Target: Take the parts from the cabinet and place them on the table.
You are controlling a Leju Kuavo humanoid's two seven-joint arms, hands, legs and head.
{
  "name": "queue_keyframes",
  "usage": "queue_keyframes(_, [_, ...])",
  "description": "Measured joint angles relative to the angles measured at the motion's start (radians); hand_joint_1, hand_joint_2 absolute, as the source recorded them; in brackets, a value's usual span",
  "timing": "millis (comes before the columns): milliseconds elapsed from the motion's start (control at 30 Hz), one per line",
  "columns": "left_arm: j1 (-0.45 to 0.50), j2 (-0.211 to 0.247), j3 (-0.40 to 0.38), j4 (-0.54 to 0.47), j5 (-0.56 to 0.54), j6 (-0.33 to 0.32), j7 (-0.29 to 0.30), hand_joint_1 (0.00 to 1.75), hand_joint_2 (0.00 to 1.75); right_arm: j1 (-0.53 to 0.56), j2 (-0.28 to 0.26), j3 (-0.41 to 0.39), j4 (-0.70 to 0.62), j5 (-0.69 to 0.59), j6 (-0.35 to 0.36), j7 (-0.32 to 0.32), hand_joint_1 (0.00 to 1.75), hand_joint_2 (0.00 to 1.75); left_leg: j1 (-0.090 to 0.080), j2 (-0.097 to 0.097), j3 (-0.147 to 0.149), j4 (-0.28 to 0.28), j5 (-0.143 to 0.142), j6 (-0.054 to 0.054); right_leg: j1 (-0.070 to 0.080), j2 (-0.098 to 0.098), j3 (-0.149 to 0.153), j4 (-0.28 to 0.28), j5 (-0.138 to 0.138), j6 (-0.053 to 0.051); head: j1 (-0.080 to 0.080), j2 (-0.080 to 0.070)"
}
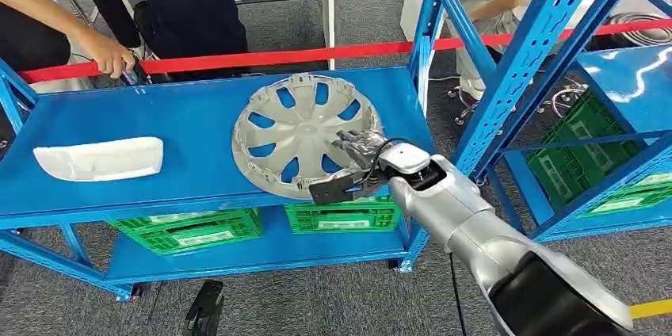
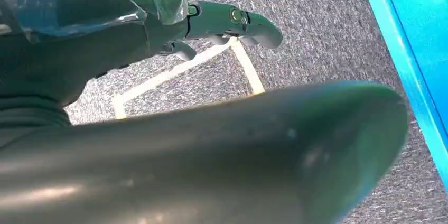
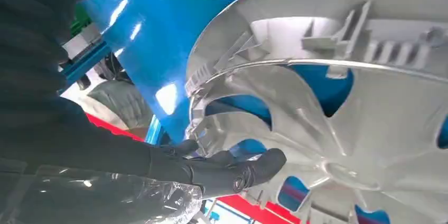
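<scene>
Blue shelf rack (image 1: 119,114) mid-frame, no legible labels on green crates (image 1: 190,229). Right hand (image 1: 357,166) grips hubcap (image 1: 305,134) rim; left hand (image 2: 227,23) empty, fingers apart.

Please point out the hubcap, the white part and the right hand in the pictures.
hubcap (image 1: 297,126): head view, on its center hub.
white part (image 1: 99,158): head view, on its middle, lying on the shelf.
right hand (image 1: 358,163): head view, on the hand's middle, at the hubcap's rim.
</scene>
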Motion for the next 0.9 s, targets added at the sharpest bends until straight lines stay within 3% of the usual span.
queue_keyframes(900, [-0.028,0.004,-0.019,0.002,-0.019,-0.002,0.022,0.0,0.0,0.064,0.037,0.012,0.048,-0.024,-0.024,-0.081,0.0,1.75,0.0,0.0,0.0,0.0,0.0,0.0,0.0,0.0,0.0,0.0,0.0,0.0,0.0,0.0])
